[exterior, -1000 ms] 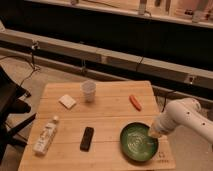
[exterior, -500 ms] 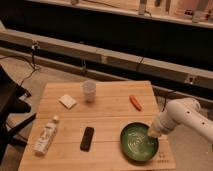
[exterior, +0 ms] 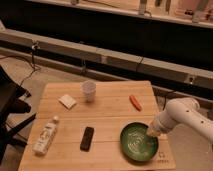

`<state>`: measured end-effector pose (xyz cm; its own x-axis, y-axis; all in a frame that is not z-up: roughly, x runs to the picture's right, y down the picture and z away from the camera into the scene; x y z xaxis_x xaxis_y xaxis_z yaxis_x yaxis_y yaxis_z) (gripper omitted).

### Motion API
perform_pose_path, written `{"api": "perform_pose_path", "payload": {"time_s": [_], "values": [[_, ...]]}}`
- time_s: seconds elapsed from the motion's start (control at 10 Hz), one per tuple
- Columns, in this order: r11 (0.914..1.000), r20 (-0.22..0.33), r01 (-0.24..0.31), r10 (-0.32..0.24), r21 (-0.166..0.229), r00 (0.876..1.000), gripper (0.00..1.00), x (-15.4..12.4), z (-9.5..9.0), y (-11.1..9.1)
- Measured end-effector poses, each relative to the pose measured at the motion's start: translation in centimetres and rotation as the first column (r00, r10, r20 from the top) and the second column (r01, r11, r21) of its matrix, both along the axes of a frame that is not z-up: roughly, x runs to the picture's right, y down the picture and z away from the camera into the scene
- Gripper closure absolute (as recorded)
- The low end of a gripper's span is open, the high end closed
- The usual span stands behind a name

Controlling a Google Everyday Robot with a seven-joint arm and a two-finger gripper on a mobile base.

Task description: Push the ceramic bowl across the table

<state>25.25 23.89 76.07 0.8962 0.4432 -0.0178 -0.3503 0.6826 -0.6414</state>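
Note:
The ceramic bowl (exterior: 136, 143) is wide, glossy and dark green with pale streaks inside. It sits near the front right corner of the light wooden table (exterior: 110, 115). My gripper (exterior: 152, 132) comes in from the right on a white arm and is at the bowl's right rim, touching or just over it. The arm's end hides the fingers.
A translucent white cup (exterior: 89, 91) and a small white block (exterior: 67, 101) stand at the back left. An orange carrot-like item (exterior: 135, 102) lies back right. A dark rectangular device (exterior: 87, 138) lies front centre, a clear bottle (exterior: 45, 137) front left. A dark chair (exterior: 9, 107) is at left.

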Motion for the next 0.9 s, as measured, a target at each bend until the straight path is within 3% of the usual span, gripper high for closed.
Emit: {"api": "perform_pose_path", "payload": {"time_s": [0.9], "values": [[0.9994, 0.009, -0.032, 0.032, -0.010, 0.999, 0.96, -0.46, 0.76, -0.36]]}}
